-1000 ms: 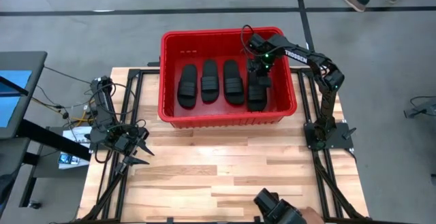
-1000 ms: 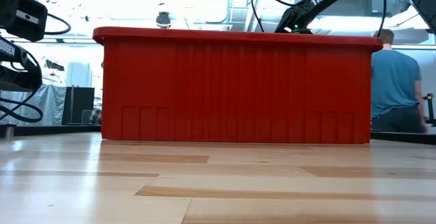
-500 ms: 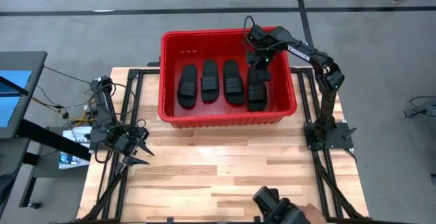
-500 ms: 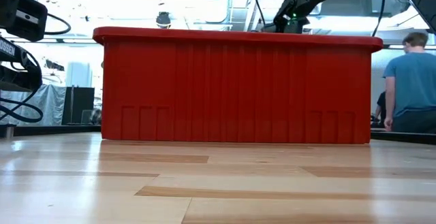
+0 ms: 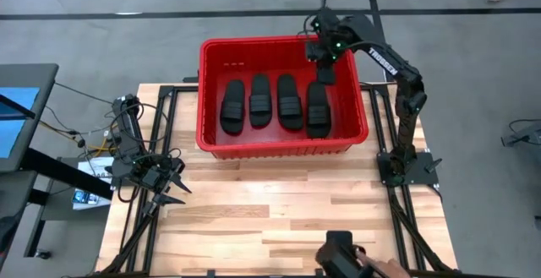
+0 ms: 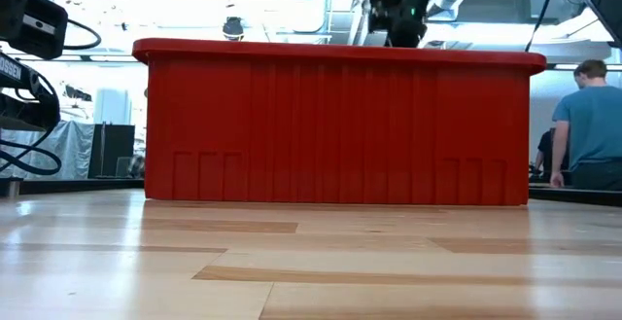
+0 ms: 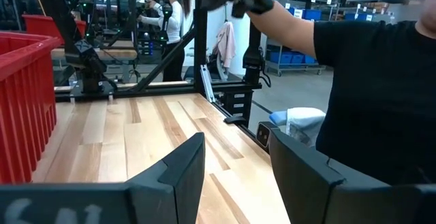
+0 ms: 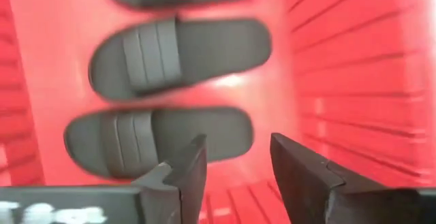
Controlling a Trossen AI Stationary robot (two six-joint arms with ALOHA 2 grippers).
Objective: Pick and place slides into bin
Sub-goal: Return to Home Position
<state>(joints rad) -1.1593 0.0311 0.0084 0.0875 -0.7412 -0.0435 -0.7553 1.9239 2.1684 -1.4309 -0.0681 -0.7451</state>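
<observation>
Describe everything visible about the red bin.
The bin is a large rectangular red plastic crate with a thick rim and ribbed walls, standing upright at the far edge of the table. Four black slides lie side by side on its floor. The open right gripper hovers over its far right corner, touching nothing.

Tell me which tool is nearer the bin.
Right. The right tool hangs over the bin, near its far right corner; the left tool sits at the left edge of the table.

4 blk slides (image 5: 260, 100) in row, inside red bin (image 5: 279, 149)
</observation>
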